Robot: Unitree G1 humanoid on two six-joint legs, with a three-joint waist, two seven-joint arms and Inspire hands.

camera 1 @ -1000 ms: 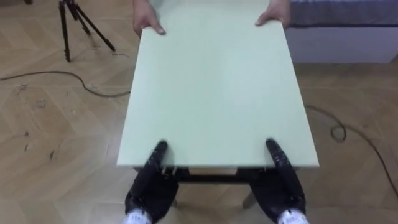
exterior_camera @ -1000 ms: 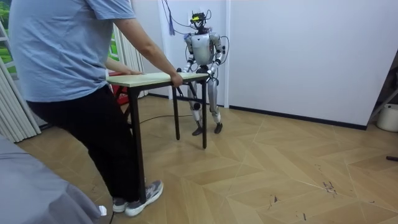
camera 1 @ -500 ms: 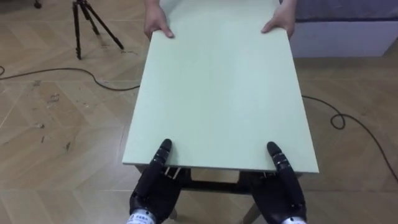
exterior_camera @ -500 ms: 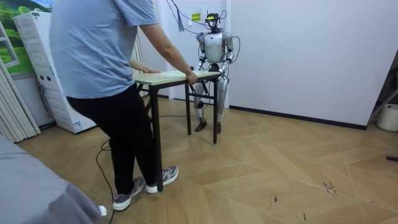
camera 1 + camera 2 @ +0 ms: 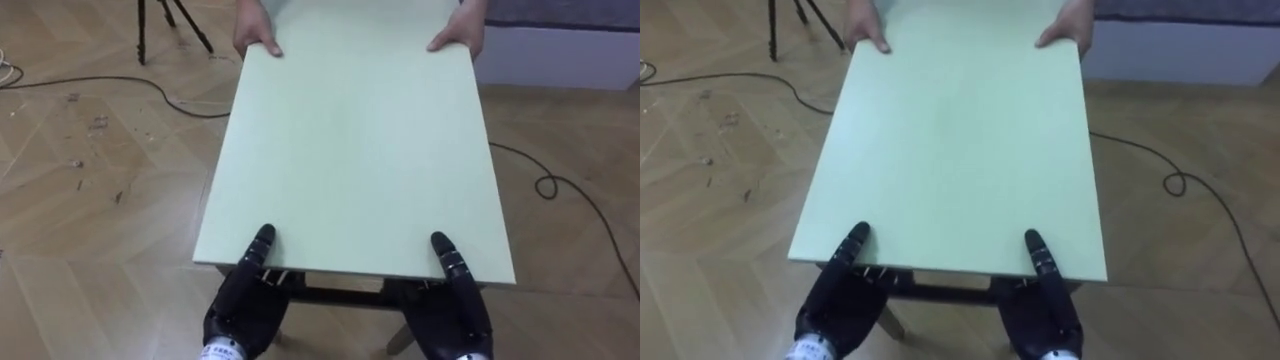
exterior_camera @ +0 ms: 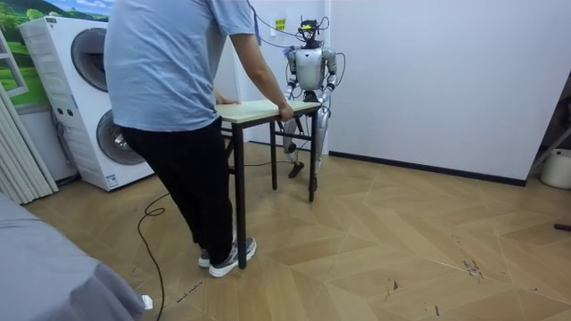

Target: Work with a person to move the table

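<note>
Herringbone wood floor [image 5: 90, 200] lay all round, with a tripod [image 5: 165, 20] and a dark cable [image 5: 560, 185] on it, and the left eye view looked down on the pale green table [image 5: 350, 150] with nothing on its top. Its long axis ran straight away from the robot. The left hand [image 5: 240, 305] and the right hand [image 5: 457, 312] met the near short edge, one close to each corner. Most of each hand sat below the top, so I could not tell whether it clasped the edge or only bore it. At the far short edge a person's two hands [image 5: 255, 35] held the opposite corners. In the room view the person [image 6: 169, 80] stood at the end nearer the camera, beside a washing machine [image 6: 89, 98], and the robot stood upright at the other end by the white wall, the table between them. The right eye view gave the same layout, both hands level with each other. As I judged it, neither hand was nearer, so any carry would run along the long axis, with the two ends needing to move together.
</note>
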